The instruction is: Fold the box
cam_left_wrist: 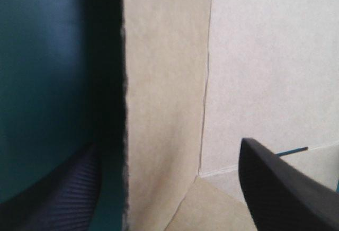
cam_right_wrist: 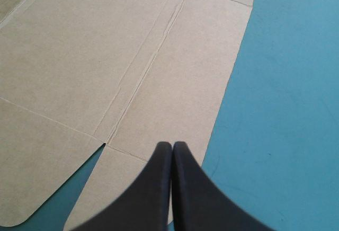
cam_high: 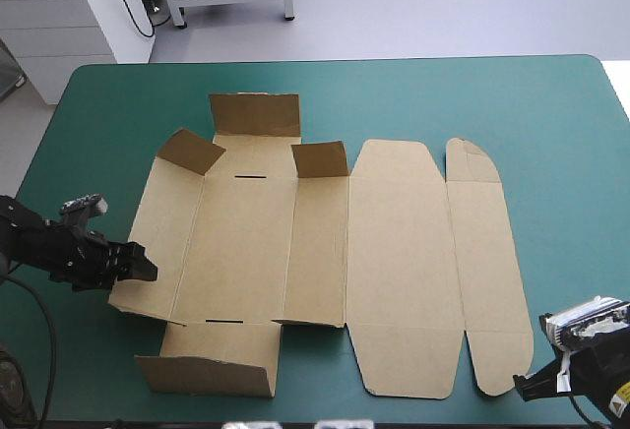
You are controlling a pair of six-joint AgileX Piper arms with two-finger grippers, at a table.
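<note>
- Your right gripper (cam_high: 522, 387) sits at the table's (cam_high: 551, 114) near right corner. Its black fingers are pressed together into one point with nothing between them (cam_right_wrist: 172, 145).
- Its tip is just at the box's (cam_high: 394, 262) near right rounded tab (cam_right_wrist: 132, 188), well above the teal-green cover.
- Along the near edge, left of centre, you'll see the near flap (cam_high: 207, 375) raised as a low wall.
- Your left gripper (cam_high: 146, 270) is at the box's left edge, nearer the near side. The fingers are spread wide (cam_left_wrist: 167, 151): one (cam_left_wrist: 63, 188) outside over the cover, the other (cam_left_wrist: 280, 188) over the brown board. The edge runs between them, unclamped.
- The box fills the middle of the table and is mostly flat. The left side panel (cam_left_wrist: 164, 82) looks slightly lifted, with shadow beneath it.
- The lid panel (cam_high: 399, 262) and outer strip (cam_high: 482, 262) lie flat toward the right edge.
- Farther back, two small corner flaps (cam_high: 190, 151) stand tilted up.
- Farthest, the far flap (cam_high: 254, 114) stands upright, short of the table's far edge.
</note>
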